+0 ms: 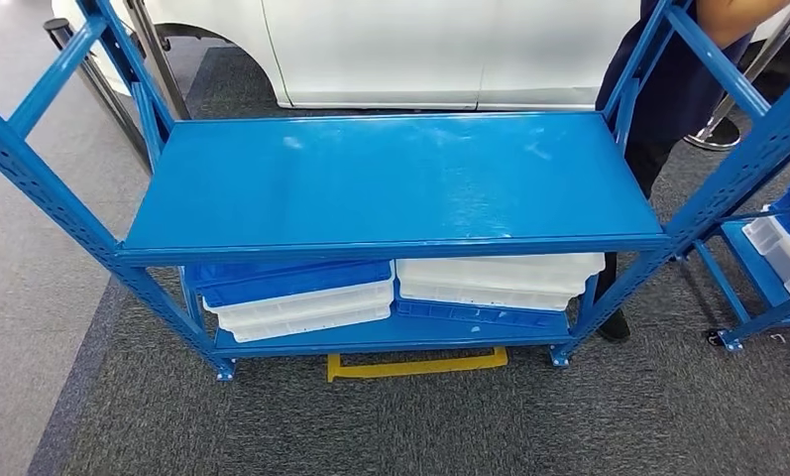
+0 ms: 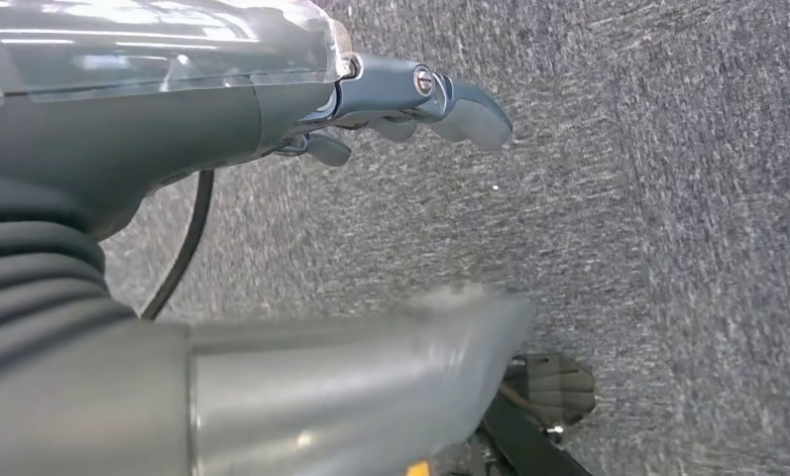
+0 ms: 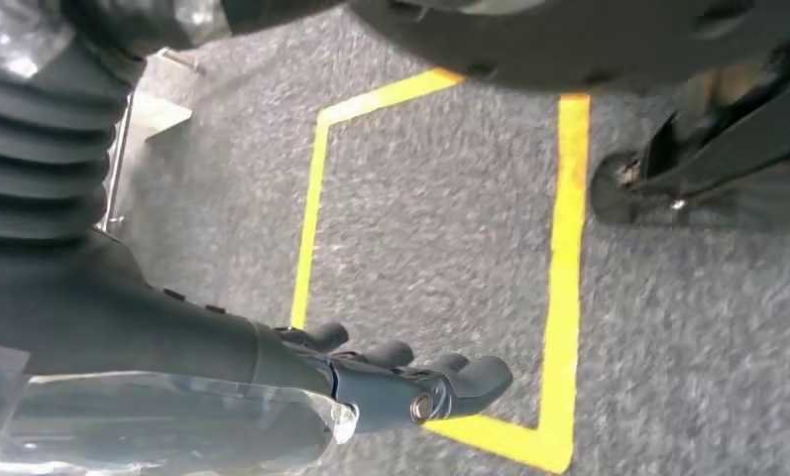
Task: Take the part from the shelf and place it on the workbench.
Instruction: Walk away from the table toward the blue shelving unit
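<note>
A blue metal shelf rack (image 1: 391, 178) stands straight ahead in the head view, its upper board plain blue with some glare. On the lower board lie stacked trays: a blue tray (image 1: 286, 278) over white trays (image 1: 306, 309) on the left, and a white tray (image 1: 495, 278) over a blue one (image 1: 470, 313) on the right. My left hand (image 2: 410, 99) hangs over grey carpet, fingers stretched out and thumb (image 2: 371, 387) apart, holding nothing. My right hand (image 3: 400, 382) also hangs over the carpet with straight fingers and nothing in it.
A person in dark clothes (image 1: 668, 89) stands behind the rack's far right corner. A second blue rack (image 1: 777, 248) with white bins is at the right edge. A white car body (image 1: 420, 50) is behind. Yellow floor tape (image 1: 415, 365) marks the carpet in front of the rack.
</note>
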Robot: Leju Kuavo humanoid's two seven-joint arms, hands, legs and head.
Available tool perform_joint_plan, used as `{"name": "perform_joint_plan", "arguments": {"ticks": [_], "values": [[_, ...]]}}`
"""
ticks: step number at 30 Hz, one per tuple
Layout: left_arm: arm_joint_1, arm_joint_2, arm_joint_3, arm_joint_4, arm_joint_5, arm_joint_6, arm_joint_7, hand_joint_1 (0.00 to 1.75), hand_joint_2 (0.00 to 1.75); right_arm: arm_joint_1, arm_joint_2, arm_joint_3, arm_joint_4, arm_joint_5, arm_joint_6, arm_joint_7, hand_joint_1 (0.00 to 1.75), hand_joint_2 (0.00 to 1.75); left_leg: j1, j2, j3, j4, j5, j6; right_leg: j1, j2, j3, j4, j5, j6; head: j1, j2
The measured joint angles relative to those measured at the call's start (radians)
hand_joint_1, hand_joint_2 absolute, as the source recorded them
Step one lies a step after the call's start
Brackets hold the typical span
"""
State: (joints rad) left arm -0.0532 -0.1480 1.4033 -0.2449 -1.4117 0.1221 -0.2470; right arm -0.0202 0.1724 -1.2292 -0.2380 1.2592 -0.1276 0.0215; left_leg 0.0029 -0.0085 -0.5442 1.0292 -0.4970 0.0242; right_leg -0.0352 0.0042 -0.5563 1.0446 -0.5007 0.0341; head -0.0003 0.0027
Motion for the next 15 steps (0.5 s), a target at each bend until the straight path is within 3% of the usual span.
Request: {"name": "perform_joint_plan", "arguments": {"ticks": [2, 4, 8, 15], "values": [[-0.001, 0.000, 0.001, 0.000, 0.000, 0.000, 0.000, 0.00, 1.75, -0.001, 0.000, -0.005, 0.000, 0.000, -0.001, 0.003, 0.00, 0.87, -0.001, 0.000, -0.001, 0.001, -0.001, -0.004, 0.004, 0.002, -0.001, 0.000, -0.001, -0.011, -0.001, 0.000], [-0.001, 0.000, 0.001, 0.000, 0.001, -0.002, 0.001, 0.00, 1.75, 0.000, 0.000, -0.011, 0.000, 0.001, 0.000, 0.010, 0.00, 1.75, 0.002, 0.000, 0.001, -0.002, 0.000, -0.007, 0.009, 0.002, -0.001, 0.000, -0.002, -0.014, -0.001, 0.000], [0.002, 0.002, -0.018, -0.001, 0.033, -0.014, 0.005, 0.00, 1.75, 0.002, -0.003, 0.002, -0.001, -0.019, 0.008, 0.027, 0.00, 1.75, 0.003, 0.000, 0.004, -0.007, 0.002, -0.012, 0.013, 0.002, -0.001, 0.001, -0.003, -0.018, -0.001, 0.000], [0.020, 0.012, -0.131, -0.009, 0.168, -0.024, 0.028, 0.00, 1.75, 0.010, -0.019, 0.101, -0.010, -0.138, 0.021, 0.029, 0.00, 1.75, 0.004, 0.000, 0.005, -0.009, 0.002, -0.014, 0.014, 0.002, -0.001, 0.001, -0.004, -0.020, -0.001, 0.000]]}}
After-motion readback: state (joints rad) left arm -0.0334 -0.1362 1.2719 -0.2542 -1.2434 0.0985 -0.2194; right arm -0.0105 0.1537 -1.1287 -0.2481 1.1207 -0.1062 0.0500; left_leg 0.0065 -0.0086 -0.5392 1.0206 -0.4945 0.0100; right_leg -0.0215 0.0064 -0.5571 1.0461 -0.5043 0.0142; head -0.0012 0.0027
